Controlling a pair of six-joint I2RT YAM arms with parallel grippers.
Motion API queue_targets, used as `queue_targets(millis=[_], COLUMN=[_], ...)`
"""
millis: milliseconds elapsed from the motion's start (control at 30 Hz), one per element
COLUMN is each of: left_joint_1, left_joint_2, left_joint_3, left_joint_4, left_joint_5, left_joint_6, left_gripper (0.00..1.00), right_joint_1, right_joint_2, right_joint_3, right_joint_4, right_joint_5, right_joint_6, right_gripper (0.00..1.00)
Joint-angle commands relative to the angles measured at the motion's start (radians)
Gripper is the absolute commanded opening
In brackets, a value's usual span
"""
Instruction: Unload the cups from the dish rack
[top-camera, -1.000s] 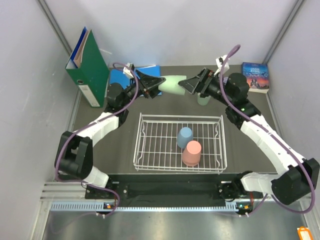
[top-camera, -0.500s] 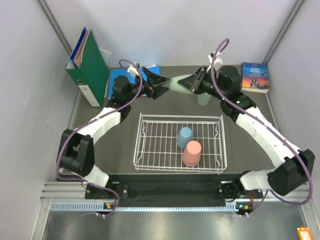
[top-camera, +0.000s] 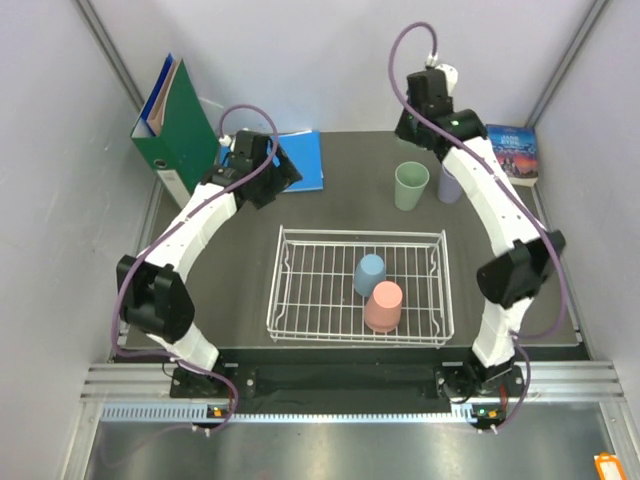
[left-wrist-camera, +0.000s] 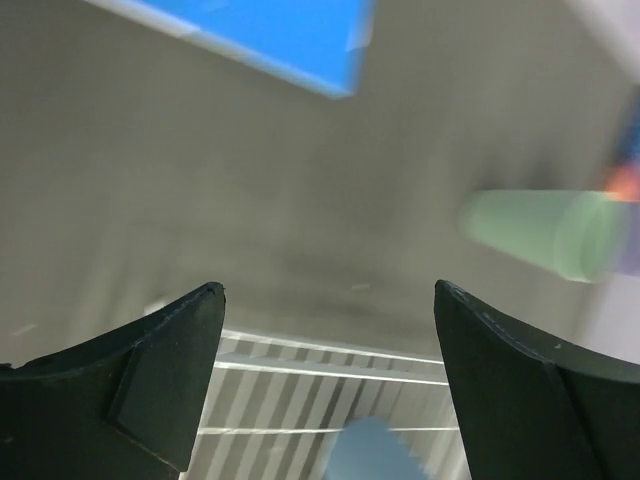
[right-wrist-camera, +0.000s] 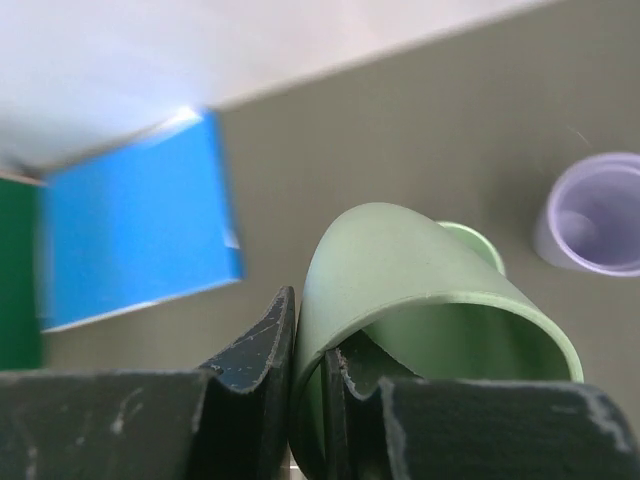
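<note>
My right gripper (right-wrist-camera: 312, 325) is shut on the rim of the sage green cup (right-wrist-camera: 420, 270), one finger inside and one outside. From above, another green cup (top-camera: 411, 185) is mouth up beside the lavender cup (top-camera: 450, 184), behind the dish rack (top-camera: 360, 233). The cup I hold is in the air. The dusty blue cup (top-camera: 369, 274) and salmon pink cup (top-camera: 383, 305) stand upside down in the rack. My left gripper (left-wrist-camera: 325, 290) is open and empty, above the table behind the rack's far edge. Its view shows the rack wires (left-wrist-camera: 300, 370) and the blue cup (left-wrist-camera: 370, 450) below.
A blue book (top-camera: 300, 160) lies flat at the back left, with a green binder (top-camera: 178, 130) upright against the left wall. Another book (top-camera: 512, 152) lies at the back right corner. Walls close in the table on three sides.
The green cup was between both grippers. The left gripper has let go, opened and pulled back left. The right gripper has shut on the cup and carried it right and back, high above the table.
</note>
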Motion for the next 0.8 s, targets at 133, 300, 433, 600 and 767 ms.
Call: queue_targets(millis=[133,300,433,600,767], left_joint_1=[-0.005,-0.007,-0.007,-0.005,-0.007], left_joint_2=[0.034,0.046,0.061,0.075,0.084], left_joint_3=[0.023,0.021,0.021,0.023,0.023], left_joint_4=[-0.275,-0.274,-0.268,-0.269,-0.268], left_joint_5=[-0.197,-0.197,-0.178,-0.178,-0.18], left_joint_6=[0.11,0.119,0.122,0.124,0.124], left_gripper=[0.88,0.87,0.87,0.86,0.86], right_joint_1=[-0.02,-0.018,-0.021,-0.038,-0.052], right_joint_2=[0.155,0.163,0.2,0.252,0.261], right_joint_3=[0.096,0.018,0.001,0.009,0.026], right_joint_4=[-0.208,-0.162,-0.147,-0.139,-0.119], right_joint_5=[0.093,0.077,0.056,0.033,0.021], right_joint_6=[-0.023,-0.022,-0.025,-0.034,-0.043], right_gripper=[0.0,0.0,0.0,0.0,0.15])
